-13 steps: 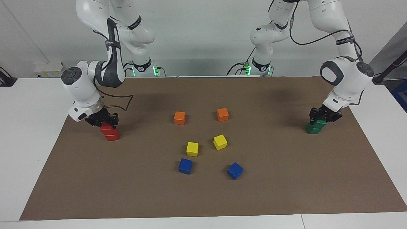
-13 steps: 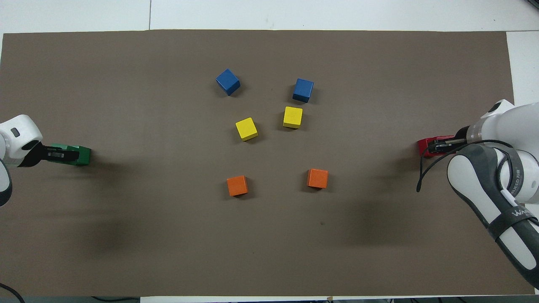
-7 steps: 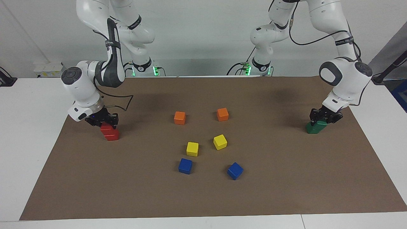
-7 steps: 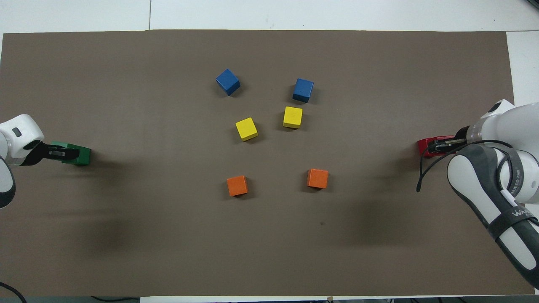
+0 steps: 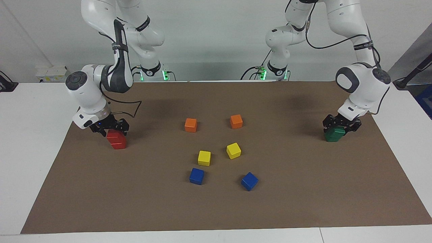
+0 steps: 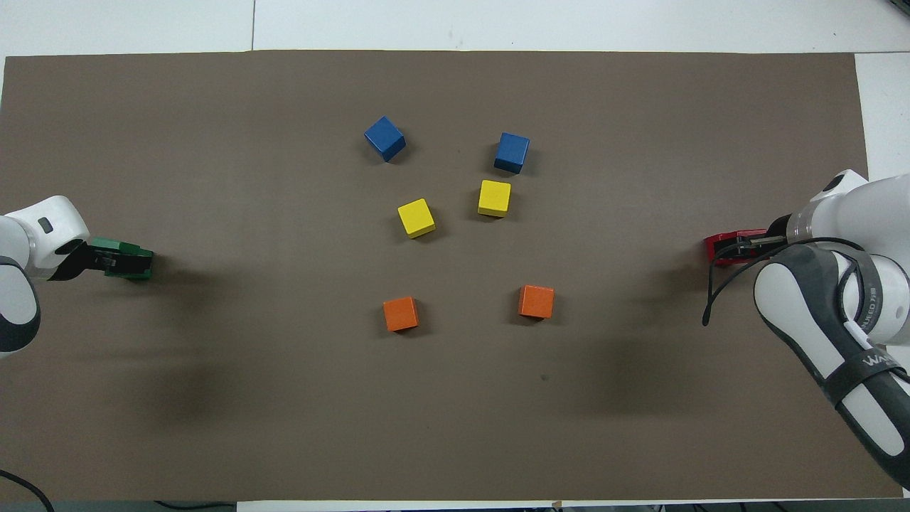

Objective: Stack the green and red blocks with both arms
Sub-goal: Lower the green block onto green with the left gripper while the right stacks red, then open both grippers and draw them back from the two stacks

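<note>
Now, the red blocks point(image 5: 117, 141) are seen stacked one on the other toward the right arm's end of the brown mat point(image 5: 216, 209), and the green blocks point(image 5: 333, 135) are stacked the same way toward the left arm's end, well apart from everything else. Each pile is straddled at its upper cube: the right claw point(image 5: 110, 129) is set over the red pile and the left claw point(image 5: 341, 125) over the green, and both are read as spread open around the top block, with no grip closed on it. The step in hand is judged to be the let-go, so a clean exit is what is called for. Each claw is best lifted straight up until the fingers are clear of the upper cube, and only then swung away. A sideways drift while a finger sits beside a face could nudge the top block off its fellow. The red top block looks slightly turned on the lower one, so extra care is advised there, while how squarely the green pair sits cannot be told. And the count is taken: two red blocks, two green blocks, two orange cubes point(image 5: 190, 125) nearest the robots in the middle, two yellow cubes point(image 5: 204, 158) farther out, two blue cubes point(image 5: 196, 176) farthest of all. That is ten cubes on the mat, which is laid on the white counter point(image 5: 20, 141), and two arms, both at work.
</note>
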You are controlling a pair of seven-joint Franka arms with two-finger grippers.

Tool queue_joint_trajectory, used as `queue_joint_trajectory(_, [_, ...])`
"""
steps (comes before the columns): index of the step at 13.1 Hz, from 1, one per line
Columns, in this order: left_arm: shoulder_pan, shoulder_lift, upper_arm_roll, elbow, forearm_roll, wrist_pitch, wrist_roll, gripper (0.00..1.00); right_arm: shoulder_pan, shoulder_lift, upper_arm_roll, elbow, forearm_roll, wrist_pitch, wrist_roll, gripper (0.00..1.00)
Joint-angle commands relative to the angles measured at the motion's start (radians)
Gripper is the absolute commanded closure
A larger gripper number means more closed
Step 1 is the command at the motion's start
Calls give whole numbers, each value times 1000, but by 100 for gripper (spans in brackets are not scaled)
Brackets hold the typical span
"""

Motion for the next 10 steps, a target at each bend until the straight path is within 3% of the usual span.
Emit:
queue_joint_trajectory(1, [-4, -8, 9, -9, -27, 8, 36, 0, -15, -17, 10, 1, -4, -40, -9, 0])
queue_joint_trajectory(4, [-2, -22, 9, 66, -27, -105, 29, 0, 3, -63, 19, 119, 13, -250, 49, 0])
queue_joint_trajectory(8, [-8, -19, 9, 307, -11, -359, 24, 0, 54, -175, 27, 244, 44, -411, 72, 0])
queue_joint_trajectory(10, [-11, -29, 3, 380, 31, -429, 3, 0, 48, -212, 24, 277, 44, -491, 78, 0])
